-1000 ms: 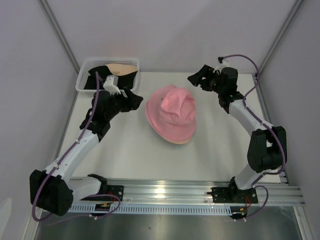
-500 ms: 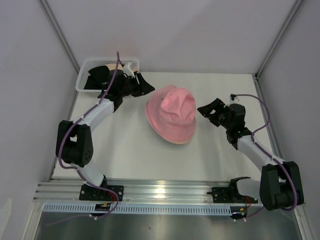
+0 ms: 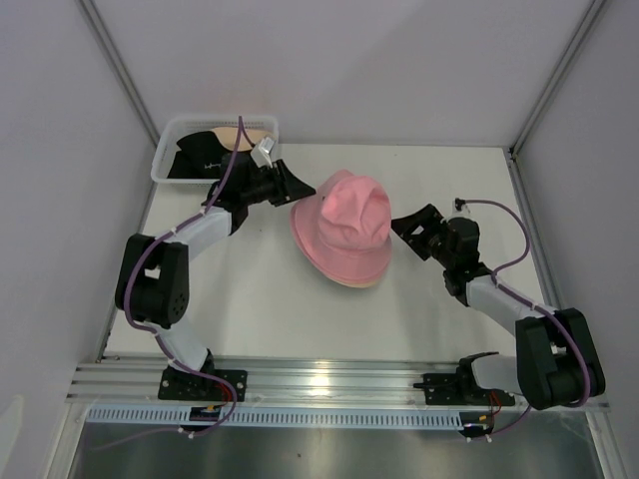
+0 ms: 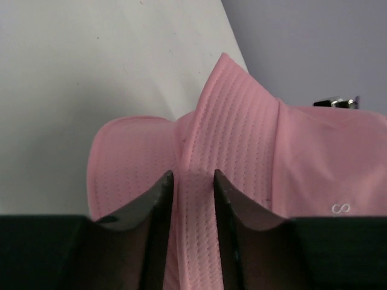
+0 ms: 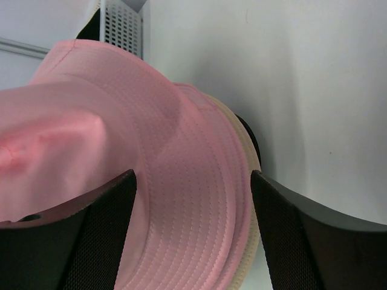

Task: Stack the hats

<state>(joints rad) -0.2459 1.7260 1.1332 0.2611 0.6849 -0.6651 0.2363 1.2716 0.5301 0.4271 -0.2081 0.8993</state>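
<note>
A pink bucket hat lies mid-table on top of a cream hat whose brim edge peeks out below. In the right wrist view the pink brim covers the cream brim, with a black sliver under it. My left gripper is at the hat's back-left brim. In the left wrist view its fingers are nearly closed on a raised fold of the pink brim. My right gripper is open at the hat's right side, its wide gap facing the brim.
A white mesh basket stands at the back left with a black hat and a cream hat inside. Its corner shows in the right wrist view. Grey walls enclose the table; a metal rail runs along the near edge.
My left gripper has moved from the basket's edge to the pink hat's brim and closed on it. My right arm swung down from the back right to the hat's right side.
</note>
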